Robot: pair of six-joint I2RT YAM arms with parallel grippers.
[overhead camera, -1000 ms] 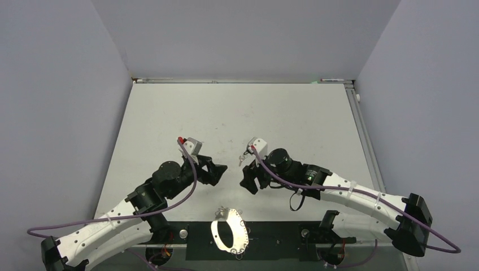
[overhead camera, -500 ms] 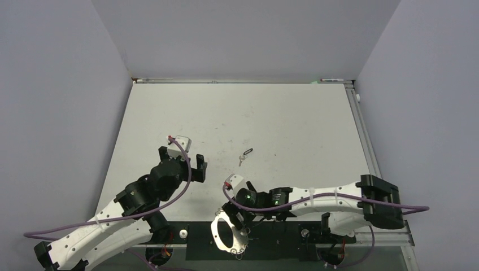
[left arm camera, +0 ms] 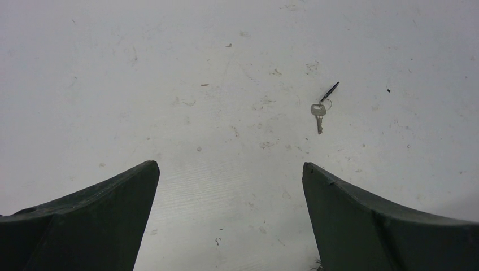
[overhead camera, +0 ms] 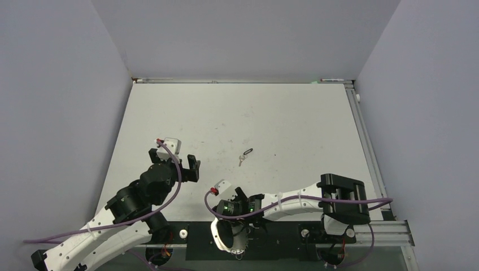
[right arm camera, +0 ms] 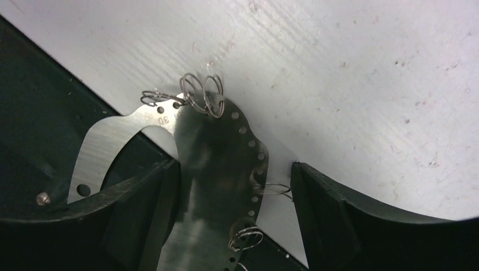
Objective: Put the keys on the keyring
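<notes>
**A:** How do the jaws stand?

**B:** Both pairs are spread wide. The left gripper has only bare table between its fingers. The right gripper is a little narrower, and one side of the keyring runs up through its gap.

**A:** Is it pinching the keyring?

**B:** No. The right-hand finger stands apart from the band, and only one of the wire loops reaches toward it. The left-hand finger lies against or over the band's inner edge. I cannot tell whether they touch.

**A:** Where does the keyring lie?

**B:** At the near edge of the table, partly on the white surface and partly on the black plate between the arm bases. It is a flat silver band punched with holes along its rim. Wire loops hang from several holes, and a cluster of them sits at the far end.

**A:** And the key?

**B:** The key lies flat on the table, well ahead of the left gripper. It is roughly in line with that gripper's right finger, so it sits outside the gap. From above it is near mid-table, well apart from the keyring and the right gripper.
</notes>
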